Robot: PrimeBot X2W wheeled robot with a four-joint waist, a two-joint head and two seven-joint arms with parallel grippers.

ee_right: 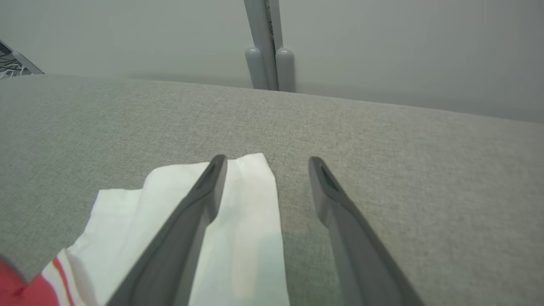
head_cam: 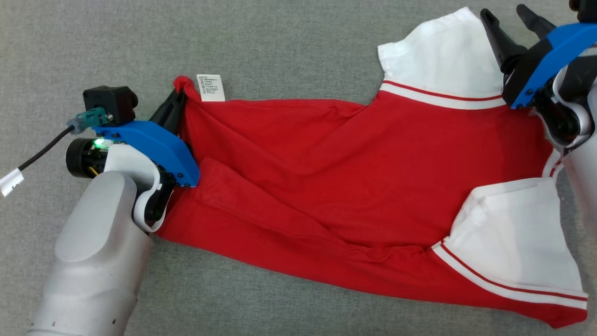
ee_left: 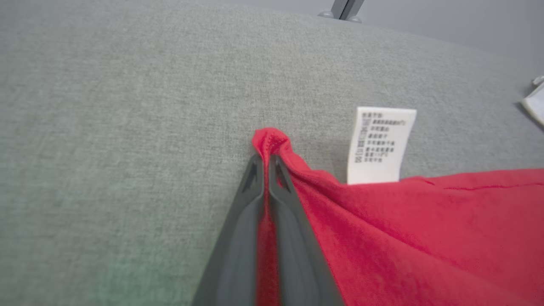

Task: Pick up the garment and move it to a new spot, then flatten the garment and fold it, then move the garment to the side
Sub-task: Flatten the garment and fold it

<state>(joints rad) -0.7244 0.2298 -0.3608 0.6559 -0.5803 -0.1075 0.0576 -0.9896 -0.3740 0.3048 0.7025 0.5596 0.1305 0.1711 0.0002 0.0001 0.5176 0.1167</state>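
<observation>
We are pinching the red cloth shirt with white sleeves (head_cam: 326,163) by a corner (ee_left: 270,140) with our left claw (ee_left: 267,159); our right claw (ee_right: 267,163) (spread wide) is hovering over a sleeve (head_cam: 438,51).

A grey bench (head_cam: 289,37) with a coarse, woven-looking cover fills the head view from edge to edge. In the right wrist view its far edge runs as a gentle curve. Beyond it is a plain pale grey background, wall or floor cannot be told. A grey upright post (ee_right: 260,38) stands there, with two rounded grey caps (ee_right: 284,68) low on it, just behind the bench edge. A dark thing with pale lines (ee_right: 12,63) sits at that view's upper left corner, too small to identify.
</observation>
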